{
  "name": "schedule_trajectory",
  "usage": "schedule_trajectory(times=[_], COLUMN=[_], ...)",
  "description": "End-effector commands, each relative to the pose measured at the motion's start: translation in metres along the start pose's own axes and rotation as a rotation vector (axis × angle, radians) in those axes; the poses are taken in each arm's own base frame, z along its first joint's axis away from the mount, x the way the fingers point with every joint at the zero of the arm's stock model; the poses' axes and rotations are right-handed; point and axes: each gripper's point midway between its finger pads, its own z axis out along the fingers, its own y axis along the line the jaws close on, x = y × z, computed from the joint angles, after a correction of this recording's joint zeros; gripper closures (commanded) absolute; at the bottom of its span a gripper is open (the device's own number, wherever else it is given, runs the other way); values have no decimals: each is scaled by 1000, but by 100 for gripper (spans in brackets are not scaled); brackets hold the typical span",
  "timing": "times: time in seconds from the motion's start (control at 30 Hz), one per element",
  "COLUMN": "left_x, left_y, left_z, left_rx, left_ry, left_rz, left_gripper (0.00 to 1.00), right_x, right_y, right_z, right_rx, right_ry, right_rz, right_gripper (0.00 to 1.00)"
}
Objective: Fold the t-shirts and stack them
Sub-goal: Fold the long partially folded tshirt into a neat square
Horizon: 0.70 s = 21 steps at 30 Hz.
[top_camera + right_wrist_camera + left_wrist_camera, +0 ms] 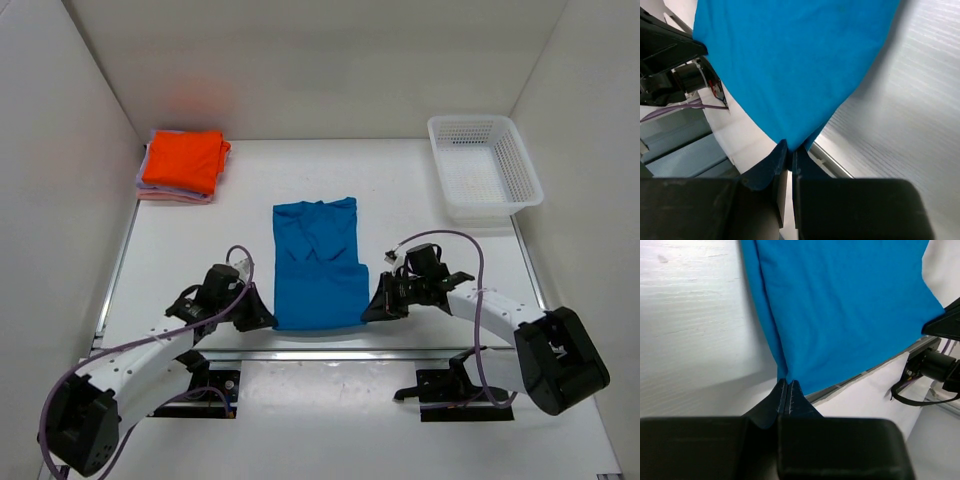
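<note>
A bright blue t-shirt [318, 262] lies folded lengthwise in the middle of the table, its collar end away from me. My left gripper [268, 320] is shut on its near left corner, and my right gripper [370, 312] is shut on its near right corner. In the left wrist view the blue cloth [840, 310] runs into the closed gripper [788, 384]. In the right wrist view the cloth [790, 65] comes to a point in the closed gripper [790, 149]. A folded orange t-shirt [182, 160] tops a stack of pale pink ones [170, 194] at the back left.
A white mesh basket [484, 166] stands at the back right. The table's near edge [330, 350] runs just below the blue shirt's hem. White walls enclose the table on three sides.
</note>
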Motion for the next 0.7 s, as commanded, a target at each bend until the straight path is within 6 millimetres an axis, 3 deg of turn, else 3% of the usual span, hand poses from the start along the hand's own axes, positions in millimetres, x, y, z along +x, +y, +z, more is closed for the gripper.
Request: schedule_trajectory(times=[0.0, 0.13, 0.2, 0.3, 0.33, 0.37, 0.4, 0.43, 0.47, 0.53, 0.57, 0.6, 0.63, 0.67], left_x=[3, -29, -51, -125, -142, -170, -200, -213, -240, -287, -299, -316, -321, -335], left_y=[5, -9, -15, -43, -48, -51, -61, -63, -68, -68, -66, -64, -46, -56], left_z=[-3, -4, -1, -11, -13, -14, -15, -13, -10, 5, 11, 23, 42, 44], left_rx=[6, 15, 7, 34, 35, 28, 37, 33, 24, 6, -2, -1, -26, 7], left_ry=[-2, -48, -54, -158, -190, -223, -255, -268, -292, -319, -323, -321, -293, -308], left_rz=[-47, -30, -14, 34, 40, 42, 55, 60, 66, 64, 60, 54, 23, 32], left_gripper=[100, 100, 100, 100, 100, 100, 100, 100, 100, 100, 100, 100, 100, 93], right_x=[-4, -27, -52, -122, -134, -162, -193, -205, -232, -289, -297, -321, -327, -346], right_y=[3, 11, 15, 43, 38, 56, 60, 50, 64, 64, 63, 58, 34, 26], right_z=[-5, -2, -2, -17, -13, -24, -31, -25, -37, -38, -38, -33, -20, -13], right_rx=[-18, -44, -44, -43, -31, -41, -37, -24, -32, -24, -22, -23, 5, 36], right_ry=[8, 19, 7, -69, -62, -107, -147, -129, -174, -221, -216, -222, -180, -186], right_rz=[3, -36, -39, -117, -118, -170, -175, -149, -184, -198, -191, -190, -135, -132], right_gripper=[100, 100, 100, 100, 100, 100, 100, 100, 100, 100, 100, 97, 84, 68])
